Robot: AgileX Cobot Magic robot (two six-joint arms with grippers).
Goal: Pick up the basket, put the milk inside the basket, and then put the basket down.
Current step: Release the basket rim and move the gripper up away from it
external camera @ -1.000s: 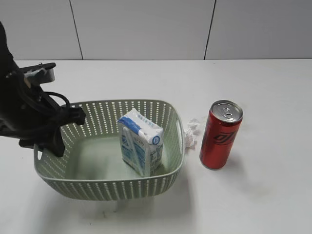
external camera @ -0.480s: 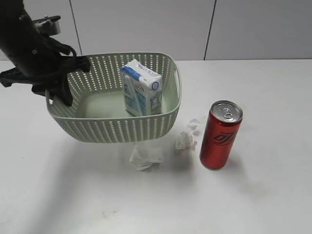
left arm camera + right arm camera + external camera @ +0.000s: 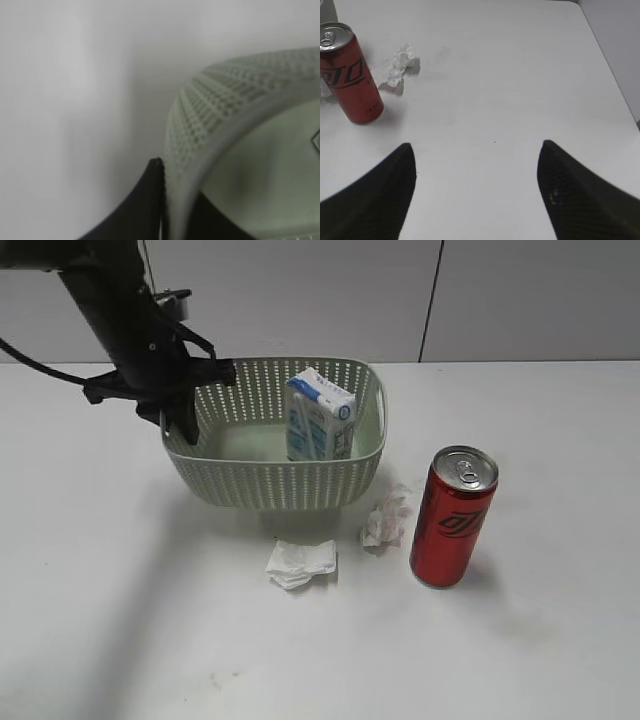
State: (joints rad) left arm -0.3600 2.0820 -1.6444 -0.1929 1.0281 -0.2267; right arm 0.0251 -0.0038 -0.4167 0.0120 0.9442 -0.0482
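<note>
The pale green basket (image 3: 270,485) hangs above the table at the back left, its shadow beneath it. The white and blue milk carton (image 3: 320,418) stands inside it, toward the right. My left gripper (image 3: 185,425) is shut on the basket's left rim. In the left wrist view the slotted wall (image 3: 210,105) is pinched between the left gripper's (image 3: 177,192) two dark fingers. My right gripper (image 3: 477,150) is open and empty over bare table; it does not show in the exterior view.
A tall red soda can (image 3: 452,517) stands at the right, and also shows in the right wrist view (image 3: 350,75). A crumpled tissue (image 3: 385,520) lies beside it, another (image 3: 300,562) below the basket. A wall runs behind the table.
The left arm has carried the basket, with the milk in it, back and to the right. A tissue that lay under it now shows.
</note>
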